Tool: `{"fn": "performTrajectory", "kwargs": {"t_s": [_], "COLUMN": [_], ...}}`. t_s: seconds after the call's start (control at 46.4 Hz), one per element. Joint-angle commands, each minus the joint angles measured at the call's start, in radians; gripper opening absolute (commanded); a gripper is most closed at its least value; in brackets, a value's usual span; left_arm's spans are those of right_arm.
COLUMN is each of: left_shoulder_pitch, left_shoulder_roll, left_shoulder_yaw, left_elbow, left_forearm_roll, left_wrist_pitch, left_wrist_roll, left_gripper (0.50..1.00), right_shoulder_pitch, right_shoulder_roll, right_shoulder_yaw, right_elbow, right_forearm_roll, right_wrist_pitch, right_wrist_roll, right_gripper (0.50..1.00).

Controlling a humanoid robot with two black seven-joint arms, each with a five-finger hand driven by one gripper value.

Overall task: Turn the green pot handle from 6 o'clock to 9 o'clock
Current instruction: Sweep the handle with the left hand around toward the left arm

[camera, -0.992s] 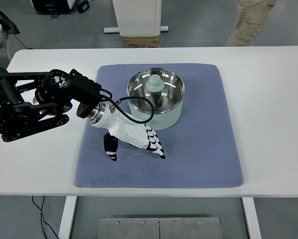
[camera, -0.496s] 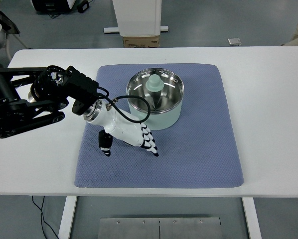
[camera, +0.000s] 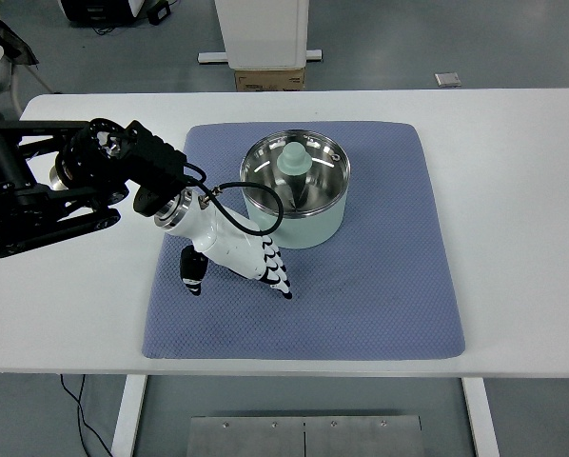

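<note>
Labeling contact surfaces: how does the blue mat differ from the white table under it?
The blue mat is textured fabric with rounded corners; the white table is smooth and hard. The mat is smaller and lies on the table. The mat carries the green pot; the left robot hand is above it. Both are flat.

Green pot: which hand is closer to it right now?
Left. The left hand hovers over the mat just left-front of the green pot, fingers spread, holding nothing. The right hand is out of view.
</note>
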Motion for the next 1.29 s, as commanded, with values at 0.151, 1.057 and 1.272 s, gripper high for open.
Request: {"fn": "performTrajectory", "kwargs": {"t_s": [0.151,1.057,1.272], "left_shoulder_pitch": [-0.025,-0.082,-0.083], "left_shoulder_roll": [0.027,0.065,0.065], "left_shoulder_yaw": [0.028,0.106,0.106], "left_elbow": [-0.018,-0.003,0.023], "left_forearm_roll": [0.013,0.056,0.058], "left_wrist_pitch": [-0.001,0.002,0.002], "left_wrist_roll": [0.000,0.000,0.000], "left_gripper": [1.000,1.000,1.000], "right_shoulder_pitch": [0.000,0.000,0.000], "right_shoulder_roll": [0.000,0.000,0.000], "right_shoulder_yaw": [0.000,0.000,0.000], "right_elbow": [0.000,0.000,0.000], "right_forearm_roll": [0.000,0.000,0.000], "right_wrist_pitch": [0.000,0.000,0.000], "right_wrist_roll": [0.000,0.000,0.000], "right_gripper": [1.000,1.000,1.000]}}
